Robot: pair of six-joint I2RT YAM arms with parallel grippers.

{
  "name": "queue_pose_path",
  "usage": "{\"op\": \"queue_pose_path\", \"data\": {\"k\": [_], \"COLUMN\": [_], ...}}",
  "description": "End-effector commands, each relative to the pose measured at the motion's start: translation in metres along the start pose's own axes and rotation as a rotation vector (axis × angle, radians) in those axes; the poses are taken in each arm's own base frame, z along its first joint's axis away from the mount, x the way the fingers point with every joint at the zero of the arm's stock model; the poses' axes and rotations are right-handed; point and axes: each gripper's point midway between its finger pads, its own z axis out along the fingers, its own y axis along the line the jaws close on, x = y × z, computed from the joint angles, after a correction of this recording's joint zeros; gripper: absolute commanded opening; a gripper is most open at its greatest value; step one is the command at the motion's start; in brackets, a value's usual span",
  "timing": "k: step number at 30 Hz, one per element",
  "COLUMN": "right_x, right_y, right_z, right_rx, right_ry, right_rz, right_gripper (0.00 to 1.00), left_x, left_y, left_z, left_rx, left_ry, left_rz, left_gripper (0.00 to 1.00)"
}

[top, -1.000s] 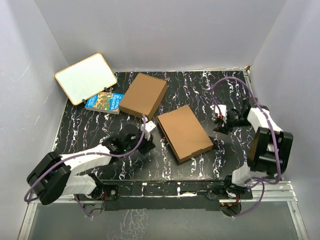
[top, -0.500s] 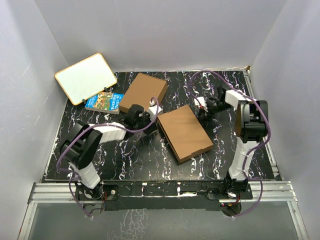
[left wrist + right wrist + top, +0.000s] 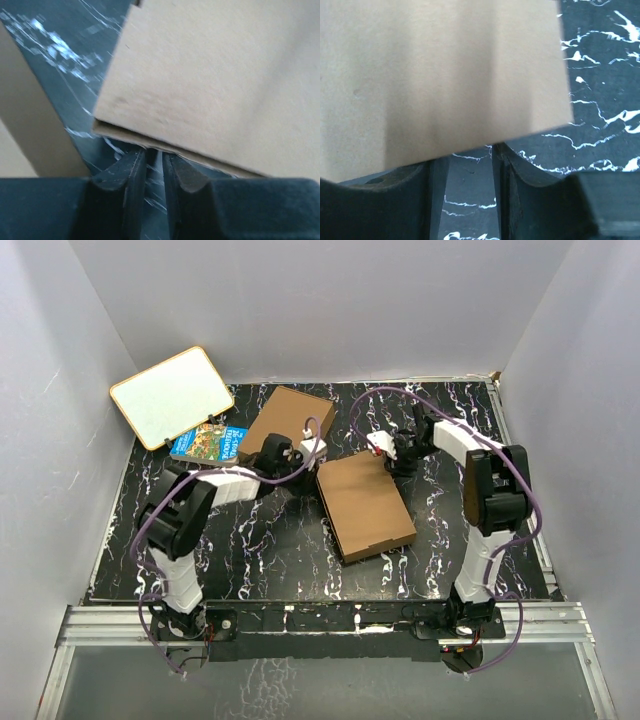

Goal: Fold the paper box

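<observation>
The paper box, flat brown cardboard with a flap edge along its near side, lies mid-table. My left gripper is at the box's far left corner. In the left wrist view its fingertips stand a narrow slit apart, butting against the box's edge, with nothing between them. My right gripper is at the box's far edge. In the right wrist view it stands open, its tips hidden under the box's edge, with only table showing between the fingers.
A second plain brown flat box lies just behind the left gripper and shows at the left in the left wrist view. A blue book and an orange-framed white board are at the back left. Grey walls close in three sides.
Both arms have stretched forward from near their bases to the paper box's far corners. The box has turned a little, its near end swinging left.
</observation>
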Motion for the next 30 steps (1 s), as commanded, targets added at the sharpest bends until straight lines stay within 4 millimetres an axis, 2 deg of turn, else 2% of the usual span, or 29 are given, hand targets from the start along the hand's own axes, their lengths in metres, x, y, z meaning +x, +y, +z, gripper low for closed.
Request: {"op": "queue_pose_path", "data": {"k": [1, 4, 5, 8, 10, 13, 14, 15, 16, 18, 21, 30], "right_x": [-0.02, -0.006, -0.011, -0.023, -0.026, -0.055, -0.065, -0.072, -0.074, -0.072, -0.068, -0.035], "right_y": [-0.025, -0.011, -0.006, 0.01, 0.013, 0.025, 0.029, 0.033, 0.037, 0.042, 0.052, 0.06], "right_z": [-0.047, -0.067, -0.077, -0.09, -0.107, -0.117, -0.118, -0.121, -0.122, -0.121, -0.105, -0.065], "right_rx": [0.2, 0.255, 0.287, 0.335, 0.384, 0.334, 0.303, 0.273, 0.248, 0.198, 0.109, -0.006], "right_ry": [-0.068, -0.038, -0.035, -0.055, -0.086, -0.3, -0.39, -0.467, -0.525, -0.617, -0.674, -0.625], "right_rz": [0.132, 0.277, 0.3, 0.387, 0.494, 0.629, 0.668, 0.706, 0.751, 0.875, 0.996, 1.259], "right_gripper": [0.44, 0.47, 0.48, 0.56, 0.66, 0.75, 0.82, 0.96, 0.99, 0.99, 0.99, 0.97], "left_x": [-0.013, 0.004, 0.0, -0.006, -0.016, -0.034, -0.038, -0.04, -0.044, -0.048, -0.046, -0.016], "left_y": [-0.052, -0.062, -0.066, -0.078, -0.084, -0.091, -0.091, -0.091, -0.091, -0.097, -0.102, -0.09], "left_z": [-0.043, -0.07, -0.083, -0.113, -0.132, -0.153, -0.157, -0.161, -0.163, -0.163, -0.153, -0.117], "left_rx": [0.058, 0.015, -0.001, -0.026, -0.028, -0.022, -0.021, -0.019, -0.006, 0.053, 0.123, 0.078], "left_ry": [-0.043, -0.048, -0.084, -0.185, -0.284, -0.439, -0.479, -0.521, -0.556, -0.596, -0.59, -0.462], "left_rz": [-0.02, -0.113, -0.124, -0.181, -0.23, -0.342, -0.397, -0.454, -0.507, -0.589, -0.734, -0.862], "left_gripper": [0.24, 0.34, 0.38, 0.5, 0.61, 0.81, 0.87, 0.94, 0.97, 0.97, 0.97, 0.97]}}
